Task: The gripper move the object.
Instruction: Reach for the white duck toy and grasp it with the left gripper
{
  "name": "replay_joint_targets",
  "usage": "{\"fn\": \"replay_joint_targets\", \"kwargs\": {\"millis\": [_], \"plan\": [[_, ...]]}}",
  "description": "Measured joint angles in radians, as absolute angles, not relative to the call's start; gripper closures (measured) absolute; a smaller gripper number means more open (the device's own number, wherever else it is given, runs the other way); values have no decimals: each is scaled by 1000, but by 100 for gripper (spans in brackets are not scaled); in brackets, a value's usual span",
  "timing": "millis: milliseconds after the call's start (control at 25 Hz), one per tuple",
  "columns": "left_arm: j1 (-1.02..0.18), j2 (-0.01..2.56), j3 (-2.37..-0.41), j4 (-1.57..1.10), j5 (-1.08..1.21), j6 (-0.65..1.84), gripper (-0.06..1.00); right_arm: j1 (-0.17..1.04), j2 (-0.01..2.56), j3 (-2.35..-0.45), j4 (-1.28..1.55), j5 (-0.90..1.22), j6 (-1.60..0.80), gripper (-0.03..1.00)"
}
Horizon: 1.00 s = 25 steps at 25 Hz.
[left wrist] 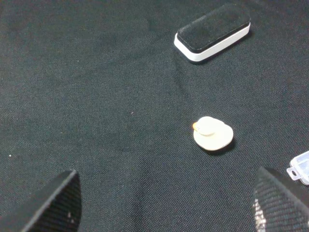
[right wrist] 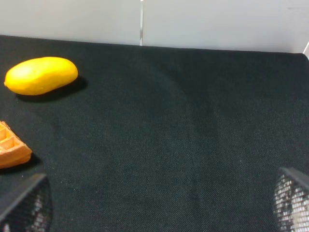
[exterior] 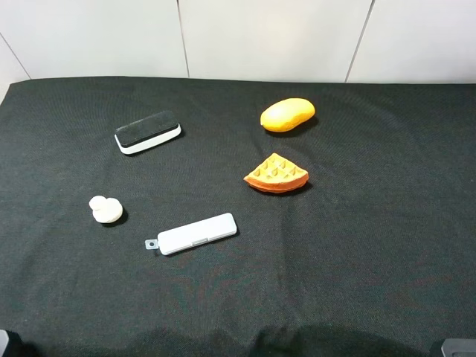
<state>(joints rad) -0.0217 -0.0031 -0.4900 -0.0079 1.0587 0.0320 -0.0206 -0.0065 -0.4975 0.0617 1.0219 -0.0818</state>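
On the left of the high view, in its upper part, a block with a black top and a white base (exterior: 149,132) lay on the black worktop (exterior: 357,253). Below it, in the lower left of the frame, sat the object (exterior: 105,209), a small cream-white piece of two rounded lumps. It rested on the cloth and touched nothing. A little to its right and slightly lower lay a flat white case (exterior: 197,233), set at a slant, with a small tab at its left end. The case was near the object but apart from it. Right of the centre lay an orange waffle wedge (exterior: 277,174), and above it a yellow-orange mango-shaped lump (exterior: 288,114). White wall panels (exterior: 268,37) ran along the top edge of the frame.

The left wrist view showed the left end effector (left wrist: 166,198) with its two dark fingers (left wrist: 53,205) wide apart and nothing between them. The object lay on the cloth ahead of them, not touched. In the right wrist view the right end effector (right wrist: 161,193) also had its fingers (right wrist: 24,205) spread wide, with only bare cloth between them. The mango-shaped lump and a corner of the waffle wedge lay off to one side, well apart from it.
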Motion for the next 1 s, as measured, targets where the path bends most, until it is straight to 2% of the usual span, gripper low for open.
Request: {"fn": "replay_joint_targets", "kwargs": {"millis": [1000], "plan": [[-22, -3, -490, -8, 1059, 32, 18, -21, -7, -497, 62, 1022, -82, 27]]}}
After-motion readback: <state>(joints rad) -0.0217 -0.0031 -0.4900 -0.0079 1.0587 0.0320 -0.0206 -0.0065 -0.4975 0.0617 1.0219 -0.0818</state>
